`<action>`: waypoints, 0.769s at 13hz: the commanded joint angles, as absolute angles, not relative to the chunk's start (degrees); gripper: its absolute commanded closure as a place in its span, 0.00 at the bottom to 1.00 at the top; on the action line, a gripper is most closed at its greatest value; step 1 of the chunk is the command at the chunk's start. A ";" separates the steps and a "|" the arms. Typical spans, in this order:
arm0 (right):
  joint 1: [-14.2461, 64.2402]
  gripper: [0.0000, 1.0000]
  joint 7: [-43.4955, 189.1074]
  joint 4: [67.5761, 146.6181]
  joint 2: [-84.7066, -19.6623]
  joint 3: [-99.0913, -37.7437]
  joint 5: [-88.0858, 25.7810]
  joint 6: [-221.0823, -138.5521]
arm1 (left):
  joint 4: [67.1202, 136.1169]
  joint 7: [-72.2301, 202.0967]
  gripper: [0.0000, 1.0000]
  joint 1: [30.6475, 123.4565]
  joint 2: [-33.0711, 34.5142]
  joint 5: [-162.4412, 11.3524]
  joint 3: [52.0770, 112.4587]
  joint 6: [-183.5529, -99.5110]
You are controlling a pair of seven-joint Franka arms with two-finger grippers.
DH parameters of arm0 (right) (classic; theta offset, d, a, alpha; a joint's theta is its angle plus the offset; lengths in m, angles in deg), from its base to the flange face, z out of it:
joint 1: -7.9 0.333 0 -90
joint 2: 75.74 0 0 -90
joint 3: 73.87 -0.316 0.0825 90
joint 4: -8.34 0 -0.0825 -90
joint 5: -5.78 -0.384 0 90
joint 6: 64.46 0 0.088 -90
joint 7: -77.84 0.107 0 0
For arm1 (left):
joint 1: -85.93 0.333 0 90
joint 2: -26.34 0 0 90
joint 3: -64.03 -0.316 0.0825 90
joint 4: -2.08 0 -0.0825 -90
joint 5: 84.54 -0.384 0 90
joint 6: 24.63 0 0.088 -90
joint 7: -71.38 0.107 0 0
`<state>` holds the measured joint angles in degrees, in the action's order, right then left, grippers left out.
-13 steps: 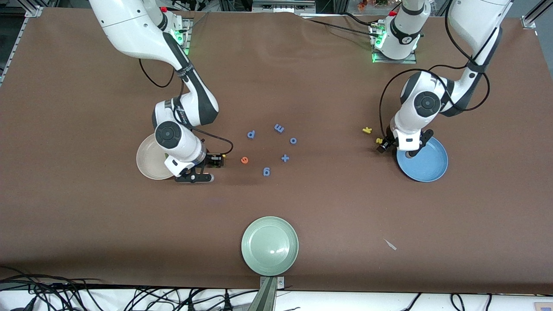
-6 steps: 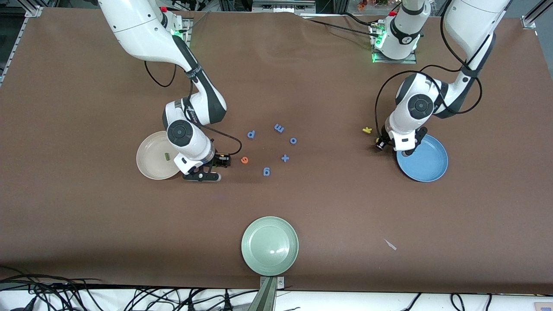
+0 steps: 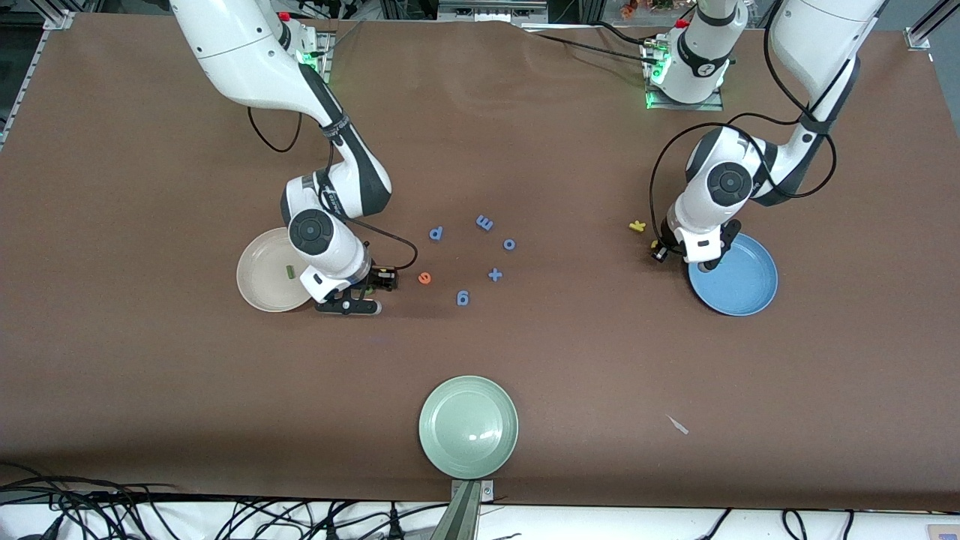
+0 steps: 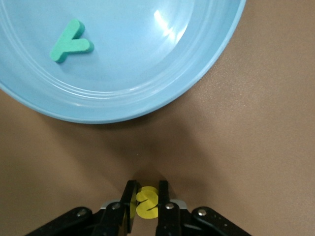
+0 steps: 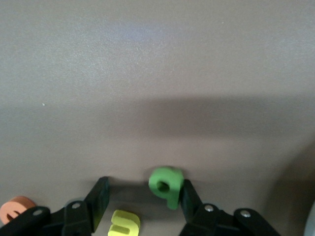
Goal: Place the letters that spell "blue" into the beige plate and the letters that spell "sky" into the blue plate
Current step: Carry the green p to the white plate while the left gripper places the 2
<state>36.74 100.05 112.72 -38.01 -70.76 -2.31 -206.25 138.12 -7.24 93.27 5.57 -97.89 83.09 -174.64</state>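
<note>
Left tool (image 4: 145,206) pinched on yellow "s" (image 4: 146,201) just beside blue plate (image 4: 206,64) — teal "y" (image 4: 70,41) already inside. Right tool (image 5: 140,201) spread wide around green "b" (image 5: 166,186) and yellow "u" (image 5: 124,222) near beige plate (image 3: 259,289) — nothing gripped yet.

Left two-finger gripper (image 4: 146,201) low at the brown table, just beside the rim of the round mid-blue plate (image 3: 742,289), black fingers (image 4: 129,202) pressed on both sides of the small yellow foam "s" (image 4: 146,202). Left arm bent down from its base. Right two-finger gripper (image 5: 142,199) low near the same table, toward the right arm's end, fingers (image 5: 98,194) spread apart, holding nothing.
</note>
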 commanded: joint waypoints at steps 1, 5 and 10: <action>36.99 0.32 99.72 114.07 -38.21 -70.35 -1.87 -207.02 | 138.23 -7.90 1.00 94.01 6.65 -97.28 83.36 -174.22; 36.90 0.44 97.89 114.69 -38.47 -69.47 -0.90 -207.02 | 133.85 -7.10 1.00 96.47 8.68 -96.67 83.72 -167.83; 36.99 0.85 94.90 115.92 -38.82 -68.33 -0.90 -207.02 | 128.65 5.71 1.00 101.29 8.85 -92.18 83.63 -161.04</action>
